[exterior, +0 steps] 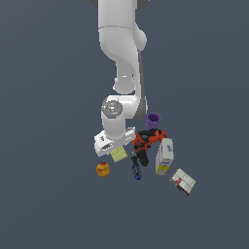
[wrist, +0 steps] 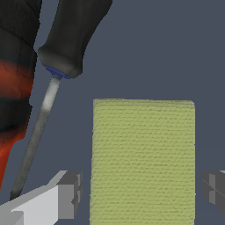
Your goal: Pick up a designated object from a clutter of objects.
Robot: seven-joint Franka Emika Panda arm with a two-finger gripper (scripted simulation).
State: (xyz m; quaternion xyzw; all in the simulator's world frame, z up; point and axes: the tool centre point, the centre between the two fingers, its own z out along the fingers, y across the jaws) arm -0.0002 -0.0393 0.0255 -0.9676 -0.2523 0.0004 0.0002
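Wrist view: yellow-green pad [wrist: 143, 160] lies flat, squarely between the open pincer [wrist: 143, 190] fingers.

The exterior view looks down from high and far on the arm [exterior: 120, 73] and the whole clutter on the surface [exterior: 48, 204]; the wrist view looks straight down from close above; both share the yellow-green pad [exterior: 118, 154] [wrist: 143, 160] and the screwdriver [exterior: 136, 168] [wrist: 52, 83].
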